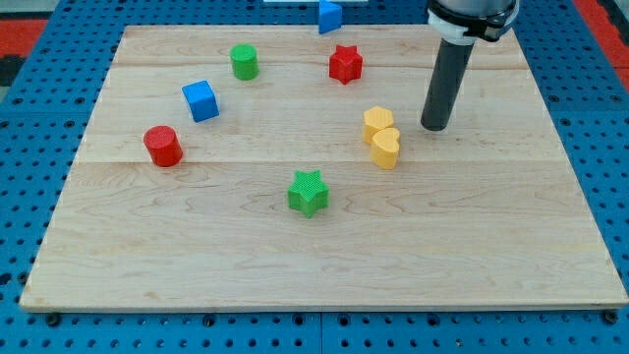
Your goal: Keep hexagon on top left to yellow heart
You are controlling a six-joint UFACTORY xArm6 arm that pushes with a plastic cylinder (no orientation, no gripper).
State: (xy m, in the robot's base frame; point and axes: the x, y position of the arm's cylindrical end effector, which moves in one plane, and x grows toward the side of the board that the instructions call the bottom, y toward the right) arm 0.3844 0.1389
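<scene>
The yellow hexagon sits just above and slightly left of the yellow heart, and the two touch, right of the board's middle. My tip stands on the board to the right of the hexagon, a short gap away from both yellow blocks. The dark rod rises from it to the view's top right.
A green star lies below the yellow pair. A red star and green cylinder are near the top. A blue cube and red cylinder are at the left. A blue block sits at the board's top edge.
</scene>
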